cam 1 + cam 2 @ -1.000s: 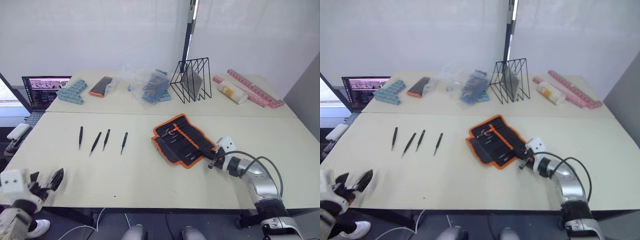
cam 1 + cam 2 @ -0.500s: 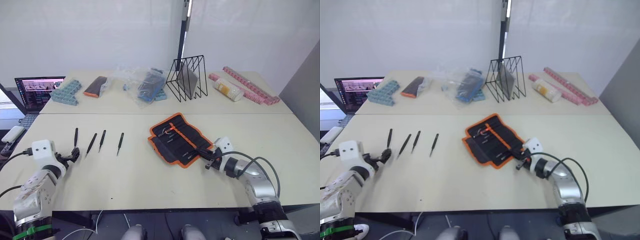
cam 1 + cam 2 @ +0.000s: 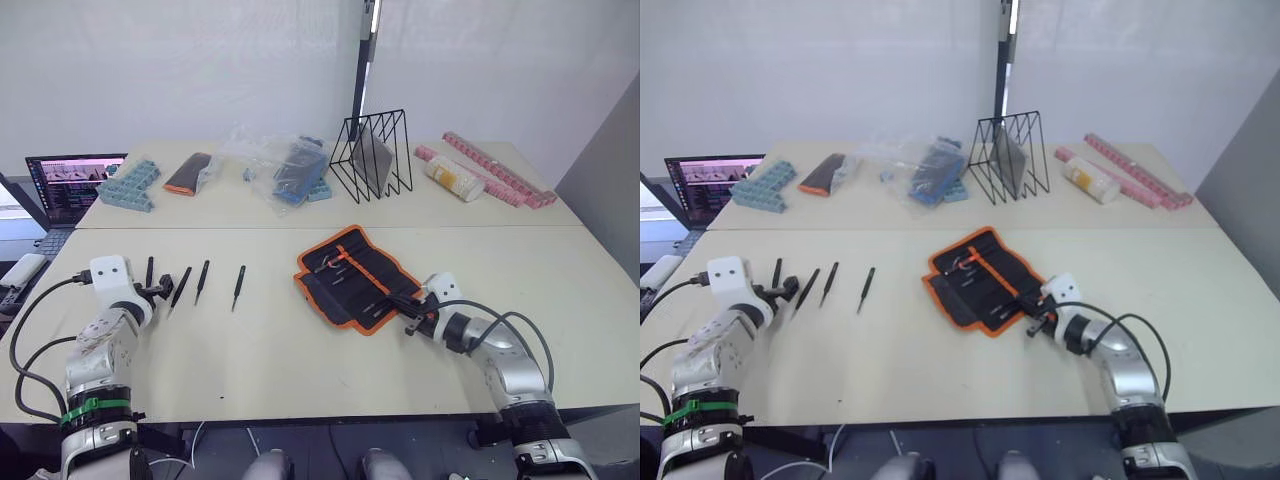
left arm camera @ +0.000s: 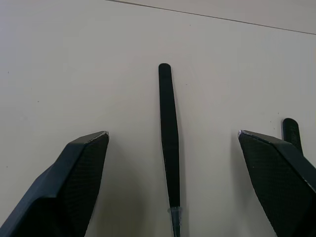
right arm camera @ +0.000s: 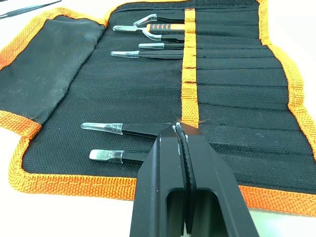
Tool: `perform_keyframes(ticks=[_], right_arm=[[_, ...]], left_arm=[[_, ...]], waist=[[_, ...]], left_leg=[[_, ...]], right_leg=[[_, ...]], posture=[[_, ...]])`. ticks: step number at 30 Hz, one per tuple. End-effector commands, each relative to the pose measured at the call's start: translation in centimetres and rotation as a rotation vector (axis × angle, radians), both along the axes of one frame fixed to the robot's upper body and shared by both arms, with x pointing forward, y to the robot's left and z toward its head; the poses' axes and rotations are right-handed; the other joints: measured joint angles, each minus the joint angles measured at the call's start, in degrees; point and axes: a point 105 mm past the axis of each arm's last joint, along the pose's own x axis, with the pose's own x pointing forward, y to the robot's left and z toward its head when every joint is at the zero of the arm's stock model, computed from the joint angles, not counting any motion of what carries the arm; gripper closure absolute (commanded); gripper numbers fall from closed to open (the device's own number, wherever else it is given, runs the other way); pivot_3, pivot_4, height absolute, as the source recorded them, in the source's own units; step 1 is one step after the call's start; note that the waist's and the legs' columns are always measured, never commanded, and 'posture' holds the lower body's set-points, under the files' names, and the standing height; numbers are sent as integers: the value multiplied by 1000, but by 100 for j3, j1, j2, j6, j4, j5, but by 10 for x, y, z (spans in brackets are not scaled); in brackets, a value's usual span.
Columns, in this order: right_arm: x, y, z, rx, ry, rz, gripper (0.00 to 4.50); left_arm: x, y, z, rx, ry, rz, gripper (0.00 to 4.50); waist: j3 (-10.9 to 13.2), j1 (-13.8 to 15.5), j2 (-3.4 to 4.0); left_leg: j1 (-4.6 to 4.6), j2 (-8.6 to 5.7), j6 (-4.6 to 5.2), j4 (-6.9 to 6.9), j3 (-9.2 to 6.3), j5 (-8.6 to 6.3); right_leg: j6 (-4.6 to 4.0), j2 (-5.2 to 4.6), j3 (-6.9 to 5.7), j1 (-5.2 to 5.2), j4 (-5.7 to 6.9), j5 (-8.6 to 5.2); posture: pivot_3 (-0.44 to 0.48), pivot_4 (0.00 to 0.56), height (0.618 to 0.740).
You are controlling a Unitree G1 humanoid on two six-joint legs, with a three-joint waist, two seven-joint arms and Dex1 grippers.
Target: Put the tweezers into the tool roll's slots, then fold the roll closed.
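Three black tweezers [image 3: 202,280] and a fourth lie side by side on the near table at the left. My left gripper [image 3: 160,292] is down among them, open, with its fingertips on either side of the leftmost tweezers [image 4: 169,143] and clear of it. The tool roll [image 3: 355,278] lies unrolled in the middle, black with orange edging and a stripe [image 5: 189,74]. Several cap-tipped tools [image 5: 123,129] sit in its slots [image 5: 232,94]. My right gripper [image 3: 410,318] is shut, its tips resting on the roll beside the stripe at the near right corner.
The far table carries blue blocks [image 3: 128,184], a dark pouch with an orange end [image 3: 190,172], plastic bags [image 3: 285,170], a black wire rack [image 3: 372,158], a white cylinder [image 3: 455,180] and pink strips [image 3: 495,170]; a laptop stands beyond the tables' left edge.
My left arm came down from the table's front-left edge and forward to the row of tweezers. The right gripper stayed shut at the roll. The camera shifted slightly.
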Motion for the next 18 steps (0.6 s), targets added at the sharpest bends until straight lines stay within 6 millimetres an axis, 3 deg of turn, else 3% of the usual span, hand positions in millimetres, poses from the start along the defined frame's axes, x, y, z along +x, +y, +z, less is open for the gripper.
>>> perform_keyframes(ticks=[1, 10, 18], right_arm=[[-2, 3, -8, -16, 37, 0, 4500], [-2, 3, -8, -22, 42, -5, 4500], [2, 2, -10, -32, 37, -17, 4500]], left_arm=[[2, -2, -3, 3, 21, -3, 1420], [0, -3, -10, -18, 53, 12, 4426], [-10, 26, 16, 77, -32, 63, 4467]], waist=[[0, 0, 2], [-1, 18, 7], [0, -8, 9]], left_leg=[[0, -1, 0, 0, 0, 0], [0, -7, 0, 0, 0, 0], [-1, -3, 0, 0, 0, 0]], right_leg=[[0, -1, 0, 0, 0, 0], [1, -8, 0, 1, 0, 0], [1, -4, 0, -1, 0, 0]], posture=[[0, 150, 740], [0, 150, 740], [0, 150, 740]])
